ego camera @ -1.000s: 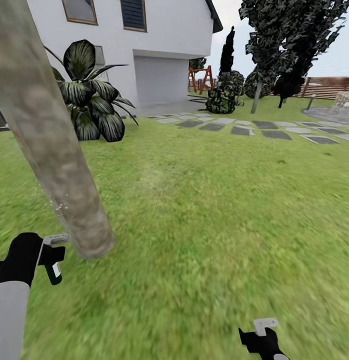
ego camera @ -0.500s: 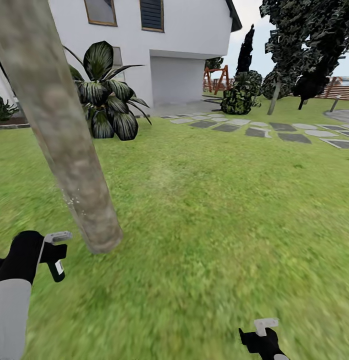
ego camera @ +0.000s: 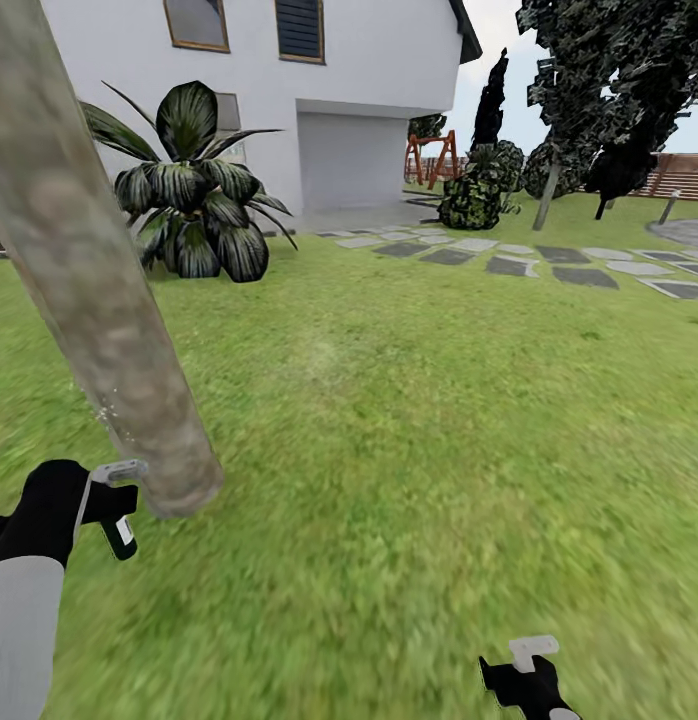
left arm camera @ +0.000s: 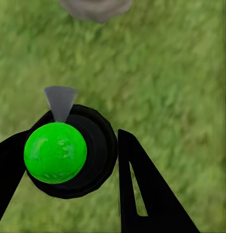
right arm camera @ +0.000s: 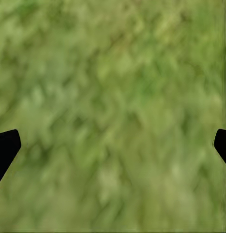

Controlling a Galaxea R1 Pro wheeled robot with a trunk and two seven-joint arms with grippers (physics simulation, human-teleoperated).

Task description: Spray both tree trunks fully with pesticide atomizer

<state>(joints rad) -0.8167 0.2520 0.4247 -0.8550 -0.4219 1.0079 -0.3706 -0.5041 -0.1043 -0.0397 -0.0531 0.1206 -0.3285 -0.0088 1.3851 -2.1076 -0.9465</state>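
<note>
The tree trunk [ego camera: 94, 300], thick and mottled beige-grey, leans across the left of the head view and meets the floor [ego camera: 409, 450] of green grass. My left gripper [ego camera: 94, 502] is shut on the pesticide atomizer [ego camera: 113, 508], held just left of the trunk's base with its grey trigger head toward the trunk. A few pale specks hang beside the bark. In the left wrist view the atomizer [left arm camera: 95, 145] sits between the black fingers [left arm camera: 137, 184], its nozzle toward the trunk base [left arm camera: 95, 7]. My right gripper [ego camera: 524, 670] hangs low over grass, open [right arm camera: 113, 145].
A low broad-leaved plant [ego camera: 194, 190] stands behind the trunk before the white house [ego camera: 359, 90]. Grey stepping stones [ego camera: 549, 265] cross the lawn at right, with dark shrubs and trees [ego camera: 589, 90] and a red-brown fence [ego camera: 679, 175] beyond. Open grass lies ahead and to the right.
The camera has moved, first swinging left, then shifting so the trunk slides left in the picture. Both grippers keep their places in the view, the left still holding the atomizer.
</note>
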